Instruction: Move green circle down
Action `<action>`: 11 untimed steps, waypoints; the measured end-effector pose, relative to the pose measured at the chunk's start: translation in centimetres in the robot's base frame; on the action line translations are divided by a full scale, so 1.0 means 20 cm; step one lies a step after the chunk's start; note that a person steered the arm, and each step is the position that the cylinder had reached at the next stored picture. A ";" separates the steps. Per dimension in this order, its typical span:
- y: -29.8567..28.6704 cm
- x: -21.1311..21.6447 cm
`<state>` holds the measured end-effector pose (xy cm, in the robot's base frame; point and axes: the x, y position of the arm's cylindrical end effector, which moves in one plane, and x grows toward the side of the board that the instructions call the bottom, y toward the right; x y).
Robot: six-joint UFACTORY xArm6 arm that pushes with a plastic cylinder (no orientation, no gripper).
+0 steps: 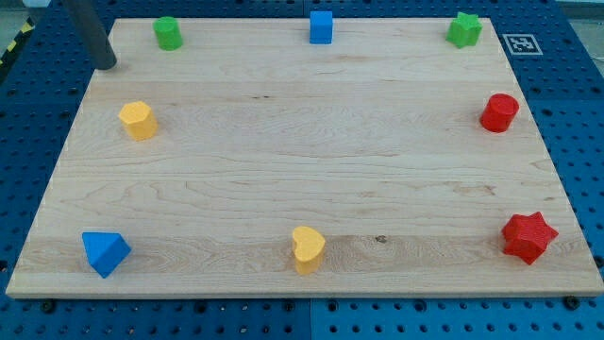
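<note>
The green circle block (168, 33) stands near the top left corner of the wooden board (302, 161). My tip (107, 66) is at the board's top left edge, to the left of and slightly below the green circle, apart from it by a short gap. The dark rod rises from the tip toward the view's top left.
A blue cube (321, 27) sits at top middle, a green star (464, 30) at top right. A red cylinder (499, 112) and red star (528, 237) are on the right. A yellow hexagon (138, 121), blue triangle (104, 252) and yellow heart (308, 249) lie lower.
</note>
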<state>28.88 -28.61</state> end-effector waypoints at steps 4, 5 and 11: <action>0.12 -0.43; 0.28 -0.39; 0.95 0.40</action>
